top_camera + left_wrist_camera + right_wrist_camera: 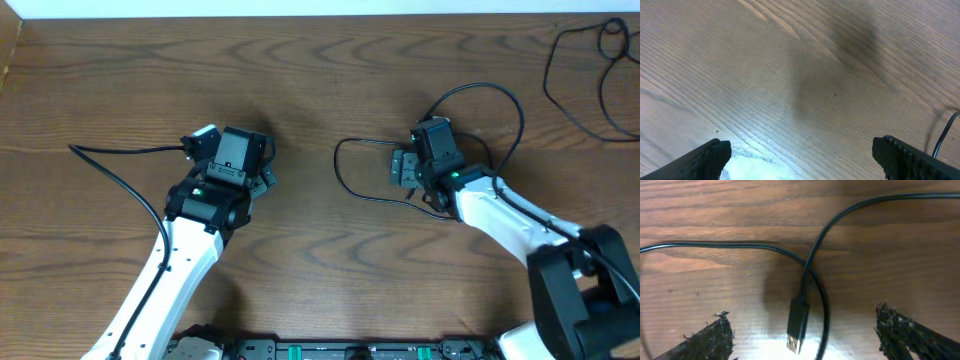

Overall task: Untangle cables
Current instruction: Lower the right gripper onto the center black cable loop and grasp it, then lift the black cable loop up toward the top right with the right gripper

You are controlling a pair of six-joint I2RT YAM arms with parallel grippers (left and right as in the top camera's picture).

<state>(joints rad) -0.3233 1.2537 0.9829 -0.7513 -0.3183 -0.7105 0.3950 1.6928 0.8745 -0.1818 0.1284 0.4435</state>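
A black cable (pixel 345 185) lies in a loop on the table (pixel 320 80) in the overhead view, running in under my right gripper (pixel 402 170) and arching up behind it. In the right wrist view two strands of the cable (pixel 740 245) cross. Its USB plug (pixel 797 322) lies flat between the spread fingertips (pixel 715 335) of my right gripper (pixel 802 315), which is open and touches nothing. Another black cable (pixel 600 60) lies coiled at the far right corner. My left gripper (pixel 262 165) is open over bare wood (pixel 800 147), holding nothing.
A black wire (pixel 120 170) trails left from the left arm across the wood. A thin black cord (pixel 942 140) shows at the right edge of the left wrist view. The table's far edge (pixel 300 18) meets a white strip.
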